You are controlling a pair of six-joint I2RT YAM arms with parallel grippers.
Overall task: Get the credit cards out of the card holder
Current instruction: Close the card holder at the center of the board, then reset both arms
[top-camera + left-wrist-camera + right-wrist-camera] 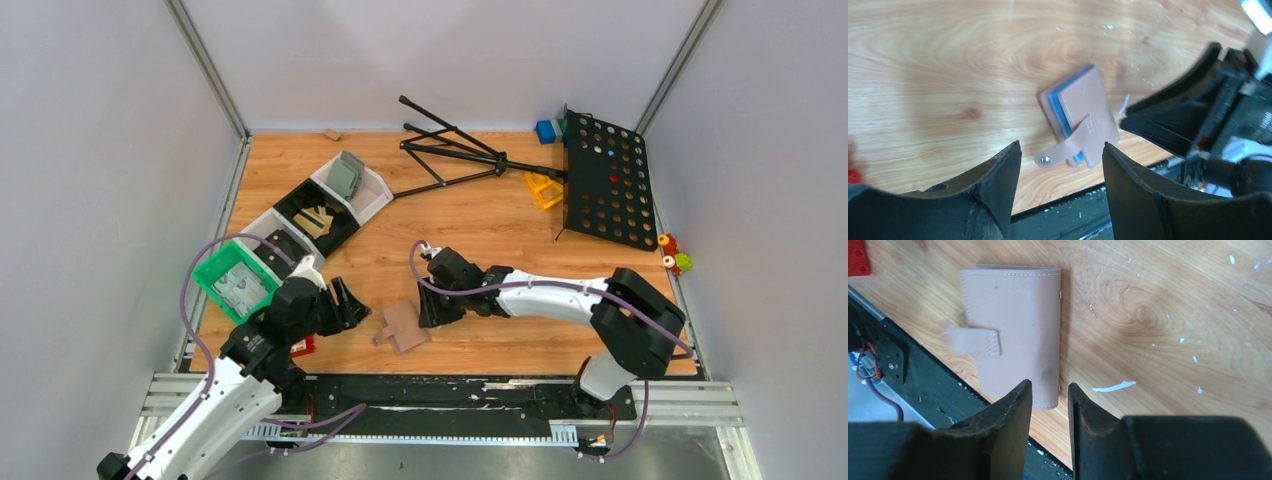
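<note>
The card holder (pixel 403 325) lies shut on the wooden table near the front edge, between my two grippers. Its outside is salmon-tan with a strap hanging loose; the left wrist view (pixel 1083 112) shows a blue layer inside its edge. It also shows in the right wrist view (pixel 1013 325). No black credit cards show. My left gripper (pixel 358 306) is open and empty just left of it (pixel 1062 145). My right gripper (pixel 428 312) is just right of it, jaws a narrow gap apart and empty, over the holder's near corner (pixel 1049 384).
A green bin (pixel 235 280), a black bin and white bins stand at the left; one holds a grey-green holder (pixel 345 177). A black folding stand (pixel 450 150) and a perforated black board (pixel 605 180) lie at the back. A red piece (pixel 303 347) lies by the left arm. A black rail (pixel 450 390) edges the front.
</note>
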